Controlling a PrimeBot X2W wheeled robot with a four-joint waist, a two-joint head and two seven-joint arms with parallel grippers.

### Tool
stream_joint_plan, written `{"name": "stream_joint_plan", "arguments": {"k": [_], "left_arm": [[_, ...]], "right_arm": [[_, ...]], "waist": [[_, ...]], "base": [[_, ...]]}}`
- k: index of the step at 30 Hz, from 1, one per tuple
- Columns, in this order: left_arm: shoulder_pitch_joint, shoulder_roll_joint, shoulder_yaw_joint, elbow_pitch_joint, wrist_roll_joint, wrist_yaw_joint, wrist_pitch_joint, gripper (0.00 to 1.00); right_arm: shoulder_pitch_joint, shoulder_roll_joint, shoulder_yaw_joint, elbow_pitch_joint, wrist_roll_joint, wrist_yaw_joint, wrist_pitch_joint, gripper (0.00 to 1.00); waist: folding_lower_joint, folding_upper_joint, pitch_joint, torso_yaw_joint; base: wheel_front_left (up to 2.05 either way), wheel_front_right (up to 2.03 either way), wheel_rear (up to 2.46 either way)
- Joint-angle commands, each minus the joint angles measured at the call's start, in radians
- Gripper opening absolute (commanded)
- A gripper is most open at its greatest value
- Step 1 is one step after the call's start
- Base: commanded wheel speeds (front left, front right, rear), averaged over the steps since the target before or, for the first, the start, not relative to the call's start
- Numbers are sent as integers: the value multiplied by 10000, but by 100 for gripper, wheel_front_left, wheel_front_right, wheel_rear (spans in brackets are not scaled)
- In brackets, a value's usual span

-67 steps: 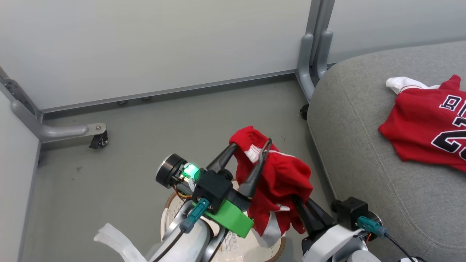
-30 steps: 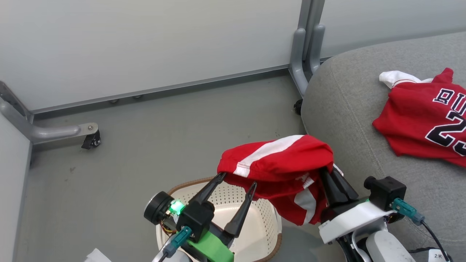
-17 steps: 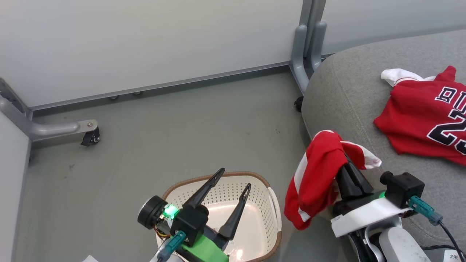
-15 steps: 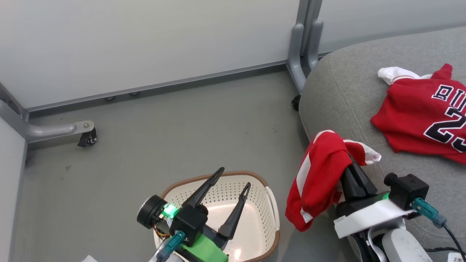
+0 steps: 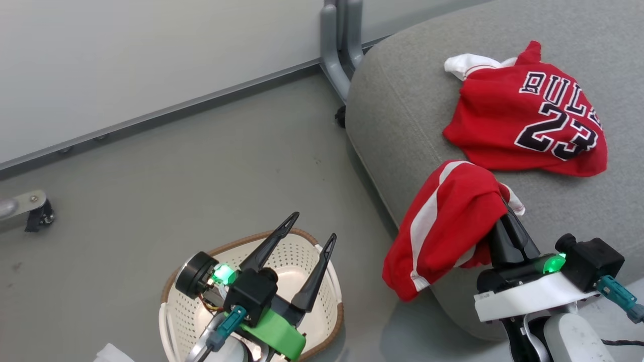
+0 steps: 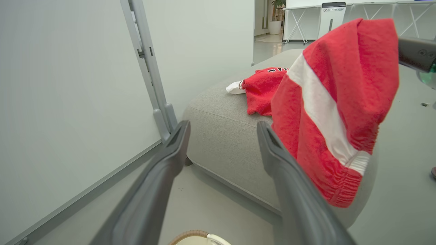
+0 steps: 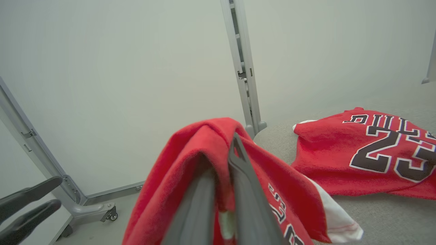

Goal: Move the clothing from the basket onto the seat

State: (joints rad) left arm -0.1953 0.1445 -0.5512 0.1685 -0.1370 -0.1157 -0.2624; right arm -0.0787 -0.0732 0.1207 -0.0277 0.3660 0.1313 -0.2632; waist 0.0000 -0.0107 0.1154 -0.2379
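The red shorts (image 5: 448, 221) with a white side stripe hang draped over my right gripper (image 5: 503, 206), which is shut on them above the near left edge of the grey seat (image 5: 402, 100). Part of the fabric dangles past that edge. In the right wrist view the shorts (image 7: 177, 177) are pinched between the closed fingers (image 7: 238, 177). The red jersey (image 5: 528, 125) lies flat on the seat just beyond. My left gripper (image 5: 313, 226) stands open and empty over the cream basket (image 5: 186, 311), which holds no clothing that I can see. In the left wrist view the shorts (image 6: 340, 85) hang to the right of my open left gripper (image 6: 223, 126).
Pale partition panels stand behind, with a grey post (image 5: 337, 50) at the seat's far left corner and a castor foot (image 5: 35, 213) at the left. Grey floor lies between the basket and the panels.
My right gripper has carried the shorts from above the basket over to the seat's edge. The left gripper, off the shorts, stays open over the basket. The head camera has turned right.
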Motion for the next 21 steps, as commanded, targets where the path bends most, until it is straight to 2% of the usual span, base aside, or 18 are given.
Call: {"name": "stream_joint_plan", "arguments": {"k": [1,12,21], "left_arm": [[-226,78,46,-18,32,-47,-36,100],[-718,388,170,-48,150,-72,-36,100],[-1106,618,64,-39,185,-110,-36,100]], "right_arm": [[62,39,-42,-104,-73,-11,-23,0],[264,190,-367,-555,-101,-11,-25,0],[54,226,-719,-1155,-292,-11,-25,0]], "waist": [[0,107,524,-867],[0,107,1184,-2379],[0,107,1976,-2891]], "base": [[0,0,0],[0,0,0],[0,0,0]]}}
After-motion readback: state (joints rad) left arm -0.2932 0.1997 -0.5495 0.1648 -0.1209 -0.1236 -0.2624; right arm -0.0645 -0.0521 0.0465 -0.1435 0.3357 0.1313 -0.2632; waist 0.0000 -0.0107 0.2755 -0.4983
